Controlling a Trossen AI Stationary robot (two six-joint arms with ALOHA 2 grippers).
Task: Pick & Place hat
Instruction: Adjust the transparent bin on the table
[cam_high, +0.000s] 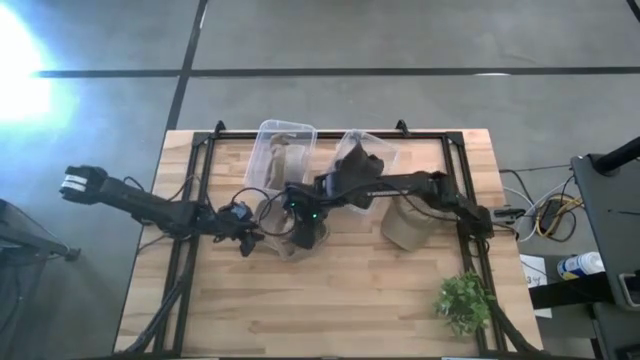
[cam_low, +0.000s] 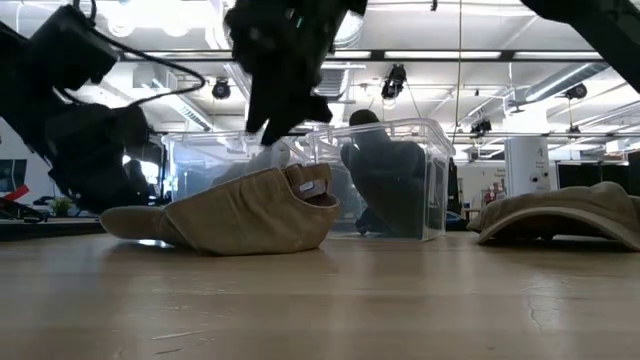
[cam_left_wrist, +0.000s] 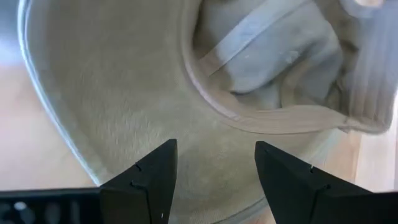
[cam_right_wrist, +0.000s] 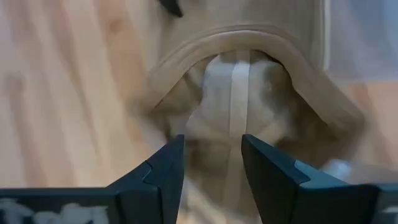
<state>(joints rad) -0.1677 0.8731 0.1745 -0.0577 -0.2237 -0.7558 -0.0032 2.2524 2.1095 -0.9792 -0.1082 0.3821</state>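
Overhead camera is looking straight down on the whole desk (cam_high: 330, 290). Low camera is sitting at desk height, looking level across it. Both wrist cameras are looking closely, past their own fingers (cam_left_wrist: 155, 180), at the same tan hat (cam_low: 250, 215).

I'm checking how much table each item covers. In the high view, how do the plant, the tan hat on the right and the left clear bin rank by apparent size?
1. Left clear bin, largest footprint.
2. Tan hat on the right.
3. Plant.
The hat and the plant look close in size, so their order is uncertain.
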